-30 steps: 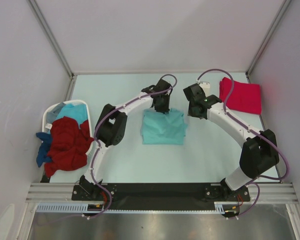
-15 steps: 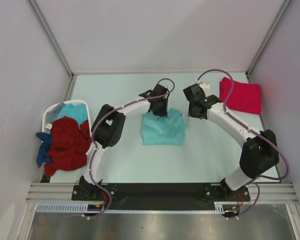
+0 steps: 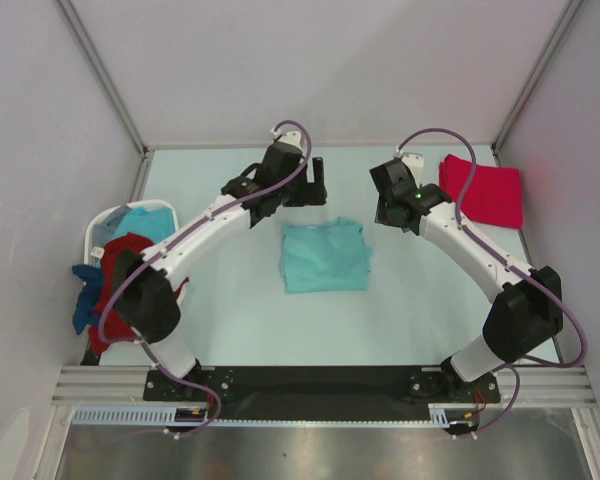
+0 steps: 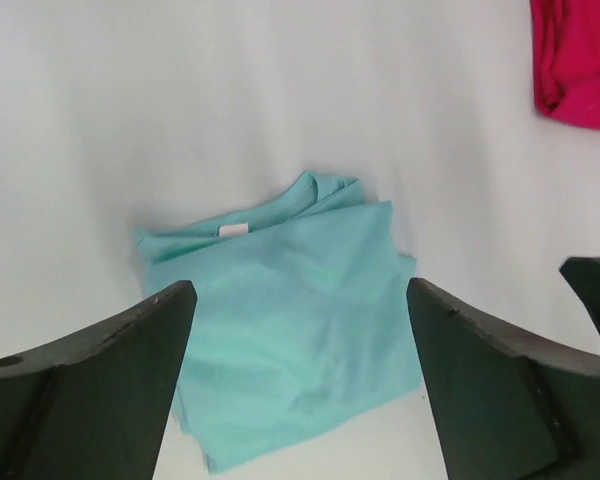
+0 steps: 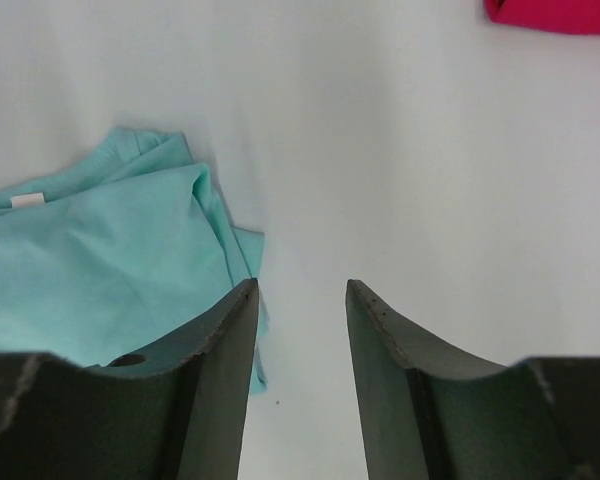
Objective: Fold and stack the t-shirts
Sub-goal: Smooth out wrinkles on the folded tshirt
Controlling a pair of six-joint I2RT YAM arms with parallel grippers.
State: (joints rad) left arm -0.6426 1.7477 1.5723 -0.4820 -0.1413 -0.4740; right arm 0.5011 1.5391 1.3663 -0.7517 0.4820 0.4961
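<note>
Progress: 2 tees folded, 0 stacked, heap left

Heap sits L of the teal t-shirt (image 3: 325, 256) and slightly nearer. A dark red t-shirt (image 3: 135, 285) spills over the rim of the white laundry basket (image 3: 98, 235), a blue t-shirt (image 3: 83, 308) hangs outside it, and a light blue t-shirt (image 3: 145, 224) lies inside at the far end. All are crumpled, so none is folded yet. The teal one lies flat mid-table (image 3: 420, 310) as a neat rectangle w/ its white neck label (image 4: 233, 230) showing. It looks folded, and neither gripper touches it. Far R of it, well apart, the pinkish-red t-shirt (image 3: 483, 190) also lies folded. My read: 2 folds done, no stack yet, since the teal has yet to go onto the red. Approx 3 remain in the heap.

Pose: L arm (image 3: 195, 235) is stretched long, running past the teal's L side. The left gripper (image 3: 315, 182) is held above the table just beyond the teal's far edge, jaws wide w/ nothing betw. them. R arm (image 3: 470, 250) arcs in from the teal's R. The right gripper (image 3: 392, 212) is just off the teal's far R corner, betw. it and the red one, jaws at a narrow gap and empty.
</note>
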